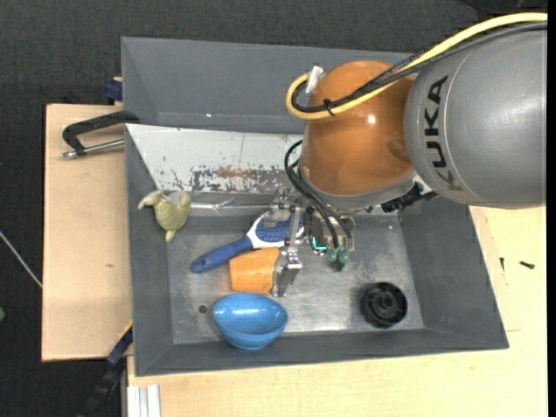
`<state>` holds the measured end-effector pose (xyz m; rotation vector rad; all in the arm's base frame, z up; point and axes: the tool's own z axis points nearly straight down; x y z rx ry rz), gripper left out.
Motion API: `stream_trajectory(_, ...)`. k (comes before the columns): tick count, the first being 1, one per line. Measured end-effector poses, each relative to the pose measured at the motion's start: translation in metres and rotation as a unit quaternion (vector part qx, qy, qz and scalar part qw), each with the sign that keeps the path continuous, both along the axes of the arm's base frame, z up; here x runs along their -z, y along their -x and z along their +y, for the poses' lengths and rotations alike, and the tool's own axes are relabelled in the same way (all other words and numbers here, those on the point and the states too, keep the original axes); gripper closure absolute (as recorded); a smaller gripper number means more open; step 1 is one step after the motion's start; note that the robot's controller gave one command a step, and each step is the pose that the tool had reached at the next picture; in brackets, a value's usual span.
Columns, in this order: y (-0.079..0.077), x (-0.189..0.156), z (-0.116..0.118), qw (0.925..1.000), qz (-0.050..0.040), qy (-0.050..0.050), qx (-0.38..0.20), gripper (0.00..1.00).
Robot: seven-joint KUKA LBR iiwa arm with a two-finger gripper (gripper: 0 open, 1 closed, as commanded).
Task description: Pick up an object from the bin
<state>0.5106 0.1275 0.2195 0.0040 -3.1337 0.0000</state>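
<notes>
Gripper (311, 266) sat in the middle of the frame, jaws spread with nothing in them, just right of the orange cup (250, 274) and blue-handled brush (228, 253).

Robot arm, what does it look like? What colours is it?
The arm is fat, round and grey, with KUKA in black letters. Its wrist wears a shiny orange dome. A yellow cable loops over that, and a small metal pincer sticks out below.
</notes>
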Motion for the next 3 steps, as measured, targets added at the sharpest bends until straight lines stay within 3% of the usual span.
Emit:
stream_trajectory(1,-0.021,0.134,0.0,0.9775,-0.0021,-0.001,-0.211,0.0)
stream_trajectory(2,-0.022,0.13,0.0,0.9776,-0.0045,-0.002,-0.21,1.0)
stream_trajectory(3,-0.033,-0.098,0.013,0.9767,-0.0118,-0.002,-0.214,1.0)
